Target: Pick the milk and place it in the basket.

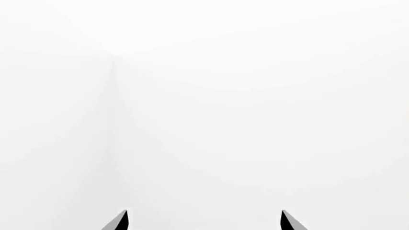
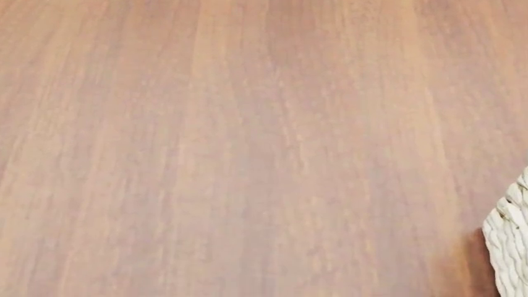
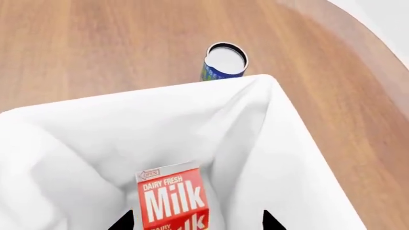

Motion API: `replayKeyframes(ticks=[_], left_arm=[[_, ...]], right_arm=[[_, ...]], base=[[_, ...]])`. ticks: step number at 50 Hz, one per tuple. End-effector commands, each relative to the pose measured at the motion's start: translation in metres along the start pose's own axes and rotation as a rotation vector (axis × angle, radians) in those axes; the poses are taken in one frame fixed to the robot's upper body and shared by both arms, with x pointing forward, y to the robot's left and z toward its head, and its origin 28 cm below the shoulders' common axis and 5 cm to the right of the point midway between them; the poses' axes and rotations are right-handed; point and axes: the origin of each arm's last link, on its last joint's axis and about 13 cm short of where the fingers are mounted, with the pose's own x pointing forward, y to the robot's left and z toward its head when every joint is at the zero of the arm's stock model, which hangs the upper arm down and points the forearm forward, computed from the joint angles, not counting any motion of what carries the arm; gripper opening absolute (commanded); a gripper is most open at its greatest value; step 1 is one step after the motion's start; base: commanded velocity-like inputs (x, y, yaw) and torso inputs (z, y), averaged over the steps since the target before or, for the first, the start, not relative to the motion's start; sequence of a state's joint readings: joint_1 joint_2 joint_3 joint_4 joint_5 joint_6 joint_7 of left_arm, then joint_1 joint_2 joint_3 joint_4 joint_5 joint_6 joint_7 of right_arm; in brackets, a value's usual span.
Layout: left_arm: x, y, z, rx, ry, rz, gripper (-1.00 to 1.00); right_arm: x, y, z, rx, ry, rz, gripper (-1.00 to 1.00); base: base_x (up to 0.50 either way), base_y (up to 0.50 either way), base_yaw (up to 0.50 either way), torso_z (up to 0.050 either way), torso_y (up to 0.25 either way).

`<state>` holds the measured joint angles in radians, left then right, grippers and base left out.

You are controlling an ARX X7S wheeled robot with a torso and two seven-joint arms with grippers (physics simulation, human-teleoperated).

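Note:
In the right wrist view the milk (image 3: 172,199), a red carton with white "Milk" lettering, sits inside the basket (image 3: 281,143), against its white cloth lining. My right gripper (image 3: 198,221) hovers over it. Its two dark fingertips stand wide apart on either side of the carton, with a clear gap on one side, so it is open. In the head view only a woven cream corner of the basket (image 2: 510,247) shows at the right edge, and neither arm is in sight. My left gripper (image 1: 204,220) is open and empty, facing a blank white surface.
A blue can with a white top (image 3: 223,62) stands on the wooden table (image 3: 96,43) just beyond the basket's far rim. The table's rounded edge (image 3: 357,33) runs past the can. The head view shows bare brown wood (image 2: 231,148).

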<state>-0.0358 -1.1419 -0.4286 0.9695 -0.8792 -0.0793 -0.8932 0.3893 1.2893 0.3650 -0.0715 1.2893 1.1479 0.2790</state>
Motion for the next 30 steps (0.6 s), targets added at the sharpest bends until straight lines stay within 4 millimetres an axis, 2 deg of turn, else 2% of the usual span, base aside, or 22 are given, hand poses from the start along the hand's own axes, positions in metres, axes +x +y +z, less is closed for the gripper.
replayKeyframes(ticks=[1, 19, 30], left_arm=[[0.001, 0.003, 0.002, -0.005, -0.033, 0.01, 1.0], [0.001, 0.003, 0.001, -0.005, -0.03, 0.011, 1.0], [0.0, 0.003, 0.001, -0.005, -0.03, 0.011, 1.0]], right_arm=[[-0.001, -0.003, 0.002, 0.017, -0.039, -0.008, 1.0], [-0.002, -0.003, 0.004, 0.014, -0.042, -0.01, 1.0], [-0.006, -0.004, 0.021, 0.02, -0.128, -0.021, 1.0]], base=[[0.0, 0.0, 0.0, 0.0, 0.0], [0.0, 0.0, 0.0, 0.0, 0.0], [0.0, 0.0, 0.0, 0.0, 0.0]])
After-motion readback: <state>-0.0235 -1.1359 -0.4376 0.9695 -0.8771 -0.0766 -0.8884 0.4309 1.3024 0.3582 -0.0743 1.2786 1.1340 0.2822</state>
